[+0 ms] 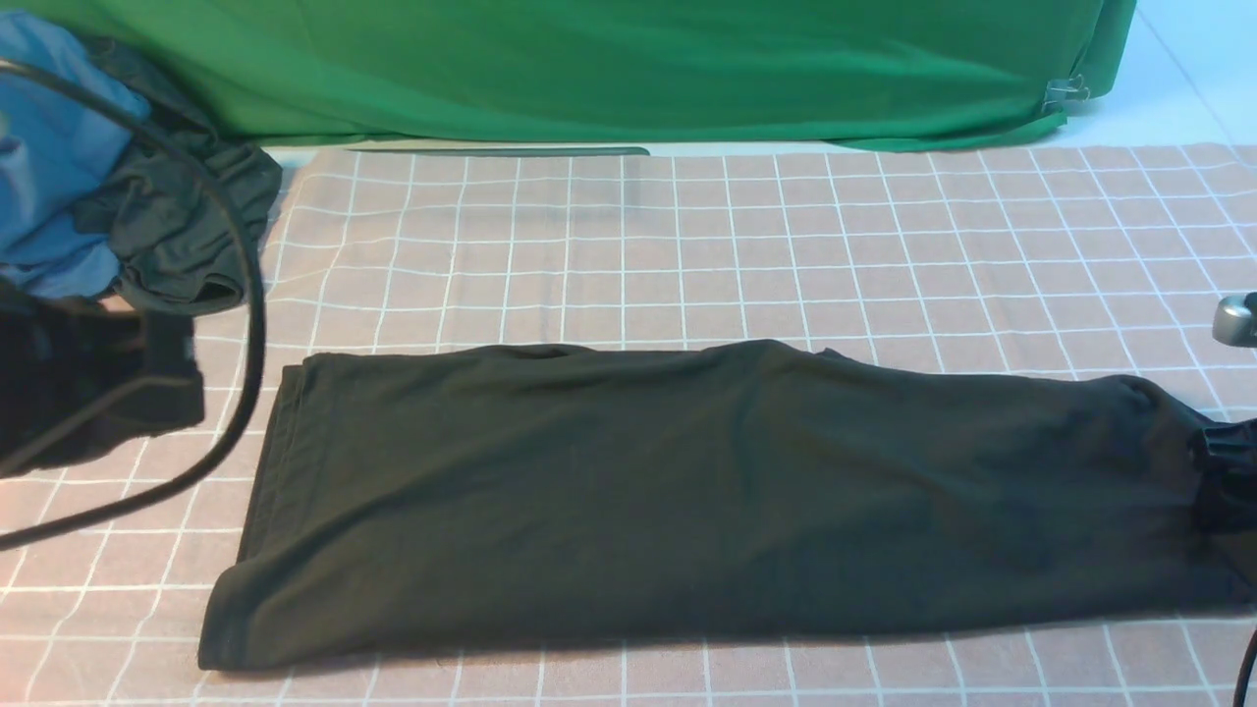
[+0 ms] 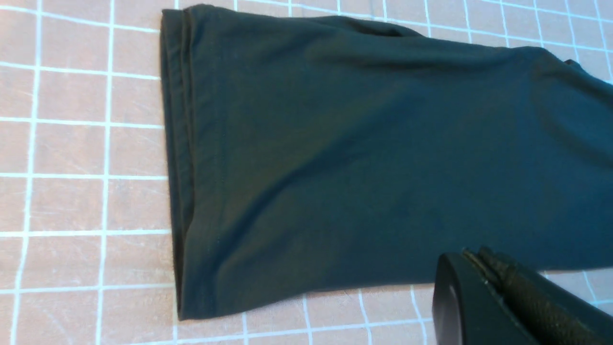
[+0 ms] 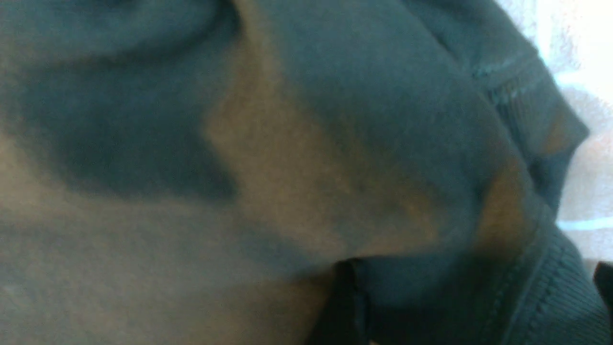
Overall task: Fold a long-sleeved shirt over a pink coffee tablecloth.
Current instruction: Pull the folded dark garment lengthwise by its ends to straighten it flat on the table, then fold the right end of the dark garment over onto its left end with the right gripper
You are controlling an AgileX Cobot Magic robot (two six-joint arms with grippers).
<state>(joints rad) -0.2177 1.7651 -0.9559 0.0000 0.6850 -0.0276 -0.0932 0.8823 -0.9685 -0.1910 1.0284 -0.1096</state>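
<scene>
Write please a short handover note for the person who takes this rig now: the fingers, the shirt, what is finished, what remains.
The left gripper is shut and empty, clear of the shirt.
The right gripper is at the shirt's right end, against the fabric; it is open.
The long-sleeved shirt lies flat across the pink coffee tablecloth as one long band, hem toward the robot's left, no sleeves showing.
Done: the lengthwise folds.
Left, probably: fold the band crosswise into a compact packet.
</scene>
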